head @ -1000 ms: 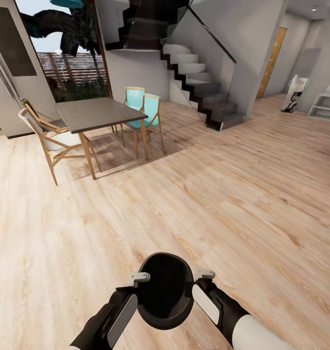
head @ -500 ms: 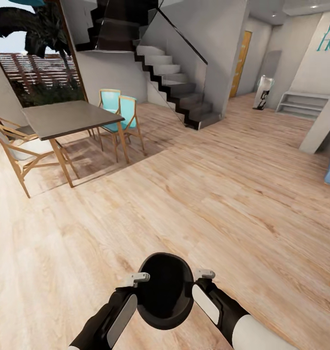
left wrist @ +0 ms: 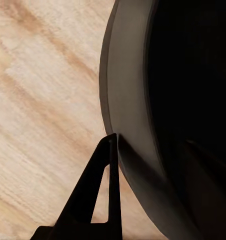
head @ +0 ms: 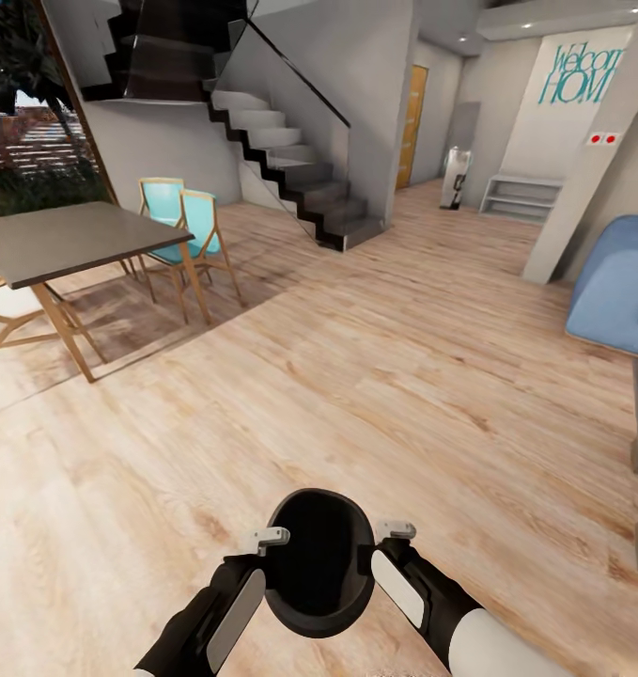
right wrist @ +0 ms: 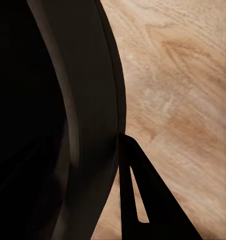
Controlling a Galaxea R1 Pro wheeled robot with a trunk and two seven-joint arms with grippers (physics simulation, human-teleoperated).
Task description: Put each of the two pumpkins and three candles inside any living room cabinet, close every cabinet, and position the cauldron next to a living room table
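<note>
A black cauldron [head: 319, 562] is held low over the wooden floor [head: 403, 376], clamped on its rim by the left gripper [head: 270, 539] and right gripper [head: 394, 531] — it is judged yet to be set beside a table — the grey dining table [head: 65, 240] stands well apart.

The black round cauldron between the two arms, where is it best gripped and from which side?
Grip the black round cauldron at its rim, one hand per side: the left hand from its left, the right hand from its right. Its wide open mouth and smooth bulging wall leave only the thin rim to pinch, as the hands seem to do now.
</note>
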